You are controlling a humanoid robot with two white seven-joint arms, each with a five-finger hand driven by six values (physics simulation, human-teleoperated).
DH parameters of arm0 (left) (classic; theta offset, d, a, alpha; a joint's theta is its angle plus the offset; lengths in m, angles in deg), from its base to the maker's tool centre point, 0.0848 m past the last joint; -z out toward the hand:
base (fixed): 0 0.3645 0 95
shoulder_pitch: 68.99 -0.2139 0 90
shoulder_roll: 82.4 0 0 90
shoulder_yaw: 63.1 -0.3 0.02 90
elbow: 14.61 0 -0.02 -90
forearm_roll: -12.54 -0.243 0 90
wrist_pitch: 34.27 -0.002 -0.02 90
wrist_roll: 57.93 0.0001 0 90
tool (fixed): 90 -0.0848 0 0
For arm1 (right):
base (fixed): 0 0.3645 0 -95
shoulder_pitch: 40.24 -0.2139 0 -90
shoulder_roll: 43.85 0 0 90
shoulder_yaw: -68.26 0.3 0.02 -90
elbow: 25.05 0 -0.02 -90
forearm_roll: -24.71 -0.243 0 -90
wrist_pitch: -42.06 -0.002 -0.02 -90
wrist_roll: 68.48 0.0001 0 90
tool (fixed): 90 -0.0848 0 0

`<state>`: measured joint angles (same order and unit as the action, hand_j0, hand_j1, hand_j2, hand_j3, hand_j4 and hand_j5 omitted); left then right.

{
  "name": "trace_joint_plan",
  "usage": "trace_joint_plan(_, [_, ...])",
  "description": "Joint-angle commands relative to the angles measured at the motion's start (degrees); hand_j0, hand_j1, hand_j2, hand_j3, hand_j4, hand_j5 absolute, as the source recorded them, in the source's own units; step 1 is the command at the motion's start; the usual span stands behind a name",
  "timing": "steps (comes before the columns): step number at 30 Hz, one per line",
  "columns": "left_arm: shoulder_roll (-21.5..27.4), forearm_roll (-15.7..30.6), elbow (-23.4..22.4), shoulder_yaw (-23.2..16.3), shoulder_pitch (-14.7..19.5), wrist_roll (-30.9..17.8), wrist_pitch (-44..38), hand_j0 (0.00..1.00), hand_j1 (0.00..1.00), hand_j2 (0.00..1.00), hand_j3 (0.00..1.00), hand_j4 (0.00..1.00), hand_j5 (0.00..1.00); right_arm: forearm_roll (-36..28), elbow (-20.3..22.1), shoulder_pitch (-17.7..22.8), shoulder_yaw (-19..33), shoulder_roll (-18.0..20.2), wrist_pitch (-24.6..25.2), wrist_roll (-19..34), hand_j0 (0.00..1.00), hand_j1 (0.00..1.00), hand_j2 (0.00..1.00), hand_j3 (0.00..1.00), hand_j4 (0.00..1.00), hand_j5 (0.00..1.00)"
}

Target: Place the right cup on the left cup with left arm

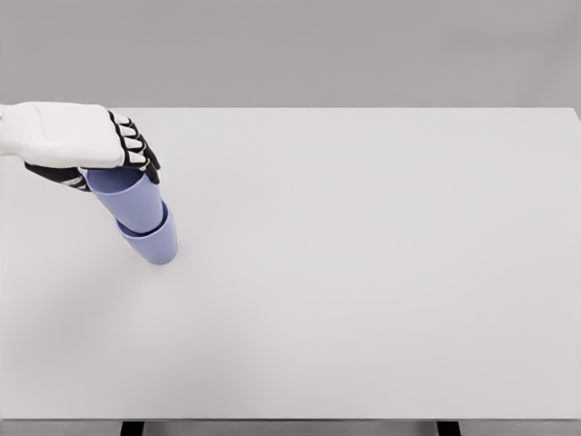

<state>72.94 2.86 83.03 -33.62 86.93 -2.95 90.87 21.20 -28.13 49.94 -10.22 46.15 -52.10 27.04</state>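
Two blue-violet cups stand nested at the left of the white table (363, 272). The upper cup (130, 199) sits inside the lower cup (154, 242), whose rim shows as a band around it. My left hand (109, 150) comes in from the left edge and covers the upper cup's top, fingers curled around its rim. Part of that rim is hidden under the palm. The right arm does not show.
The table's far edge runs across the top of the view and its front edge along the bottom, with two dark legs below it. A grey wall stands behind.
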Motion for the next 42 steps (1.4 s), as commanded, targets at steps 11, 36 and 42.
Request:
trace_joint_plan(11, [-0.04,0.11,-0.79,0.05,-0.26,0.02,-0.15,0.73,0.73,0.73,0.73,0.73,0.73,0.00,0.00,0.00,0.00,0.00,-0.06,0.01,1.00,1.00,1.00,1.00,1.00,1.00])
trace_joint_plan(36, [-0.57,-0.25,-1.23,0.14,-1.14,0.02,-0.15,0.74,0.74,0.74,0.74,0.74,0.74,0.00,0.00,0.00,0.00,0.00,0.03,0.01,1.00,1.00,1.00,1.00,1.00,1.00])
trace_joint_plan(42, [-0.83,-0.60,-1.32,0.14,-1.14,0.02,-0.15,0.79,0.79,0.79,0.79,0.79,0.79,0.00,0.00,0.00,0.00,0.00,0.03,0.01,1.00,1.00,1.00,1.00,1.00,1.00])
